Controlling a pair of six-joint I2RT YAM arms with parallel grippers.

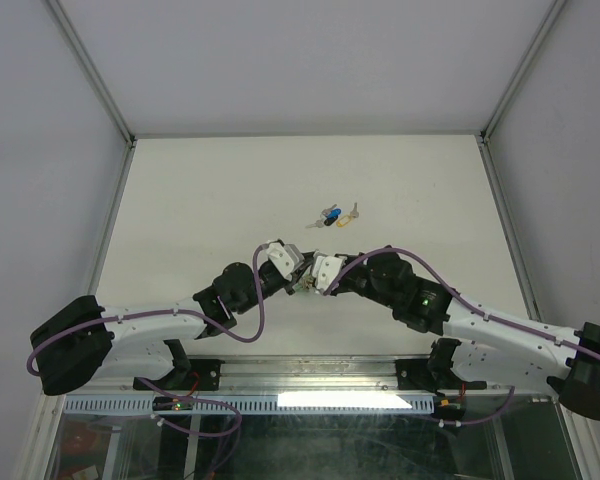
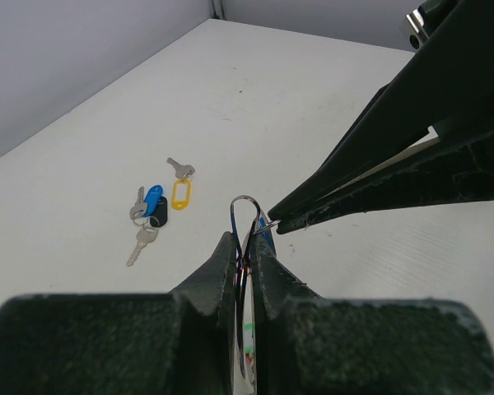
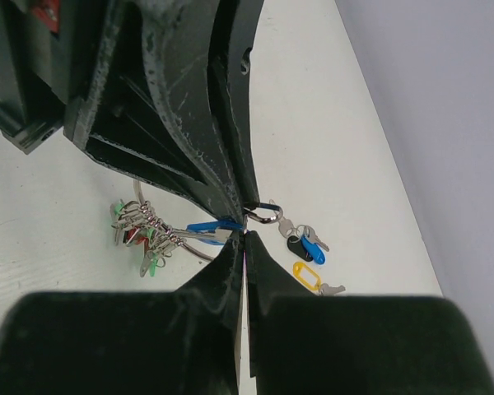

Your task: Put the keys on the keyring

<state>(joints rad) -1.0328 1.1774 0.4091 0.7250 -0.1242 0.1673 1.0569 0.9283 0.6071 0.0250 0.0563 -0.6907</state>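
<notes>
My left gripper [image 2: 245, 243] is shut on the keyring [image 2: 245, 206], whose thin wire loop sticks up past its fingertips. A bunch of green- and red-headed keys [image 3: 138, 234] hangs on that ring. My right gripper [image 3: 245, 237] is shut on a blue-tagged key [image 3: 212, 226], tip to tip with the left gripper [image 3: 247, 204] at the ring. In the top view both grippers [image 1: 305, 278] meet above the table's near middle. The loose keys lie farther back: yellow tag [image 2: 179, 194], blue tag [image 2: 152, 200], a dark tag [image 2: 159, 216] and a bare silver key [image 2: 140, 244].
The white table [image 1: 200, 190] is walled by grey panels at left, back and right. The loose keys [image 1: 335, 216] lie just beyond the two grippers. Purple cables loop over both arms.
</notes>
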